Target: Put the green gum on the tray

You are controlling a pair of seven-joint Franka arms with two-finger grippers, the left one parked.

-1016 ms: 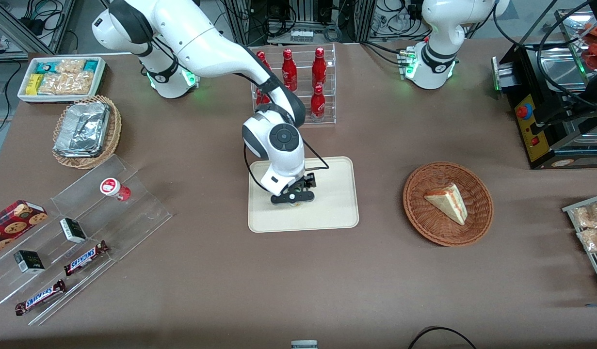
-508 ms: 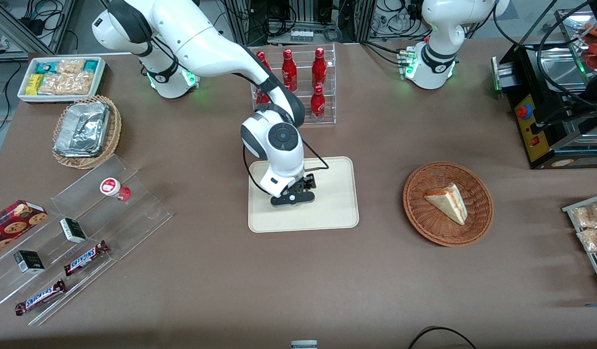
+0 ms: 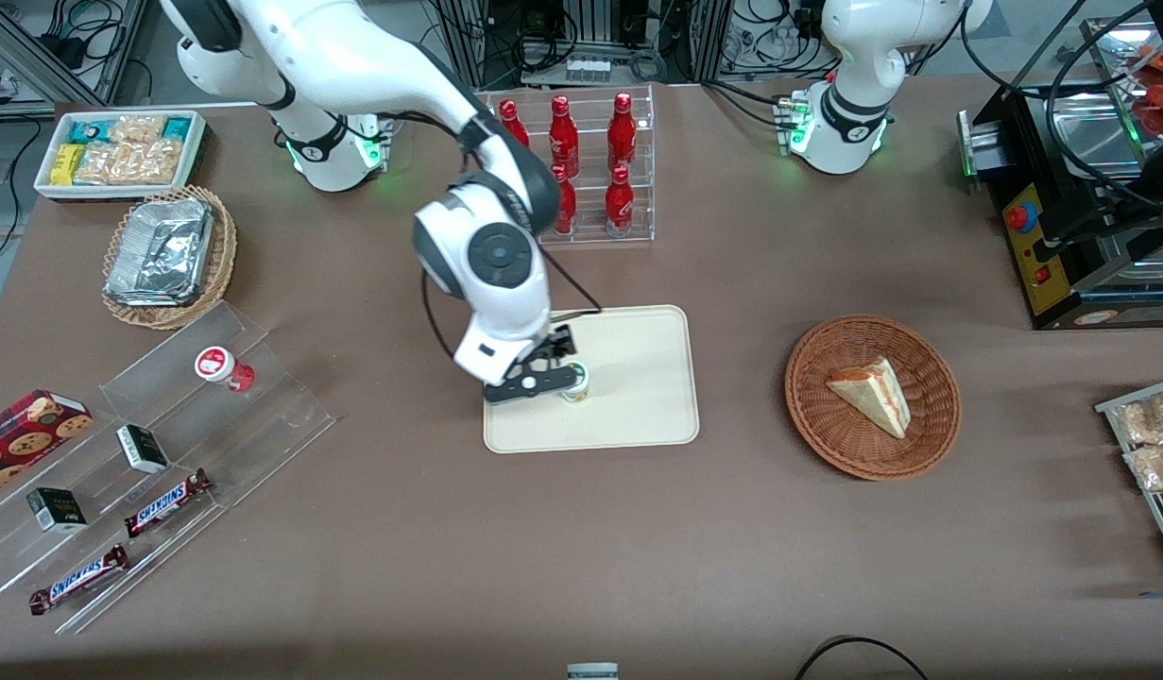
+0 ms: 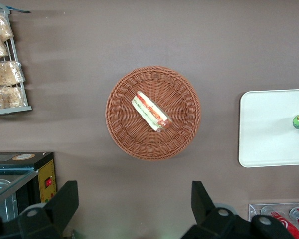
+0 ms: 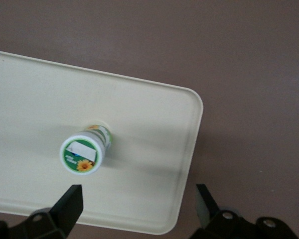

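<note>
Cream-beige plastic of the tray [image 3: 638,416] carries the green gum [image 3: 574,382], which stands upright on it, free of any grip. Above it, raised and just toward the working arm's end, the gripper [image 3: 534,378] hangs with its fingers [image 5: 70,206] spread wide, holding nothing, the canister below and off to one side of them.

green gum [image 3: 575,382] on tray [image 3: 642,416], gripper [image 3: 532,382] above
</note>
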